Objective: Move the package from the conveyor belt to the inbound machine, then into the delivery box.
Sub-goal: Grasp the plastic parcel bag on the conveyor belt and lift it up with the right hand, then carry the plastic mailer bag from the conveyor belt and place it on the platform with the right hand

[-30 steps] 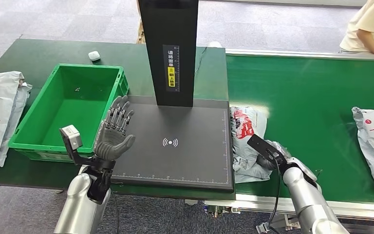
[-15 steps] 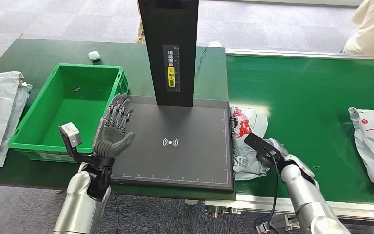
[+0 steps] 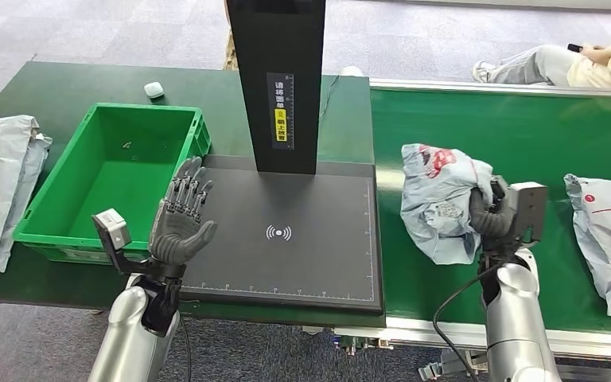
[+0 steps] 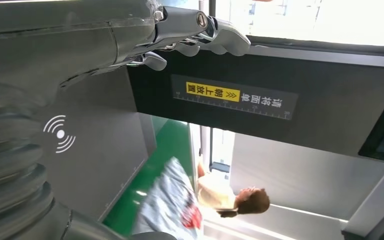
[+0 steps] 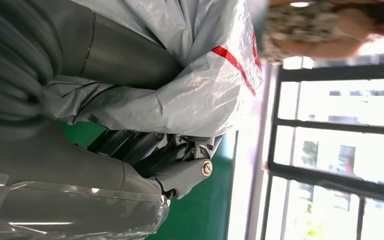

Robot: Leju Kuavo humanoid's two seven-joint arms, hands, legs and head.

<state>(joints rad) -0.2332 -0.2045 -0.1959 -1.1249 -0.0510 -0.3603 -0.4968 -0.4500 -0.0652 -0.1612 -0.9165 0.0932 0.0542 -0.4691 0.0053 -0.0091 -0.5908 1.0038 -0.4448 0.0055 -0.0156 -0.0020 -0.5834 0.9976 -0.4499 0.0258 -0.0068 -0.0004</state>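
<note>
My right hand grips a crumpled grey plastic package with red print, lifted above the green conveyor belt just right of the black inbound machine. In the right wrist view the fingers and thumb are wrapped in the package. My left hand is raised with fingers spread and nothing in it, over the left edge of the machine's pad, beside the green delivery box. The left wrist view shows that hand before the machine's column.
Another grey package lies on the belt at the right. More grey packages are stacked on the table left of the green box. A small white object sits behind the box. A person sits beyond the belt.
My right hand has lifted the package off the belt beside the pad and swung up and to the right with it. The far package slid slightly left. My left hand barely moved.
</note>
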